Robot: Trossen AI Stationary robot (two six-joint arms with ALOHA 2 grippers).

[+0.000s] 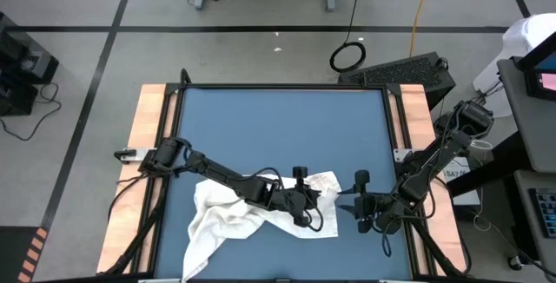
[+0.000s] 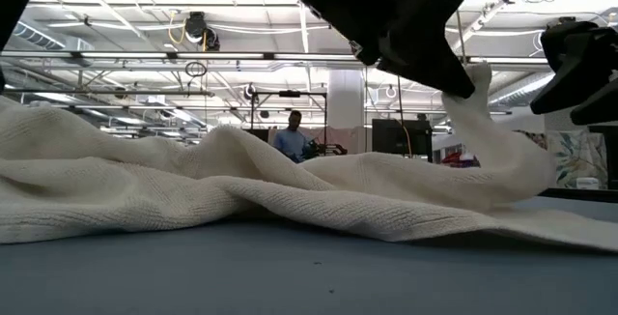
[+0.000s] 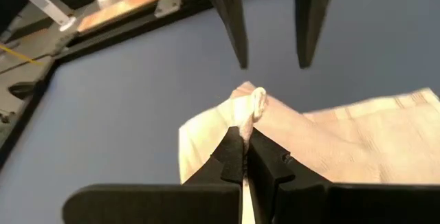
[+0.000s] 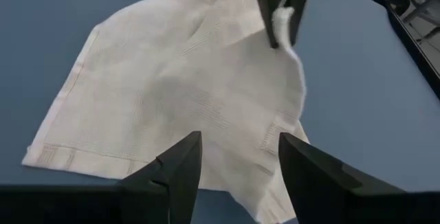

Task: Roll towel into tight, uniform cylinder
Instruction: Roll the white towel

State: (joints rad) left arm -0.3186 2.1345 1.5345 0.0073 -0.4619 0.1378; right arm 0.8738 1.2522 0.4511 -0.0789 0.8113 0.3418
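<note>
Left tool point(image 3: 245, 157) clenched on lifted towel point(image 1: 230, 218) corner; right tool point(image 4: 237, 162) released, just beside.

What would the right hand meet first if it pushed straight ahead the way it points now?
Most likely the towel, whose near edge lies just ahead of the open right hand. Beyond it is the left hand, shut on a raised fold. Depth is unclear.

White towel point(image 1: 234, 213) lies crumpled, one corner lifted.

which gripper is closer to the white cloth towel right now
Left. The left gripper is shut on a pinched fold of the white cloth towel; the right gripper hangs open just off the towel's edge, not touching.
</note>
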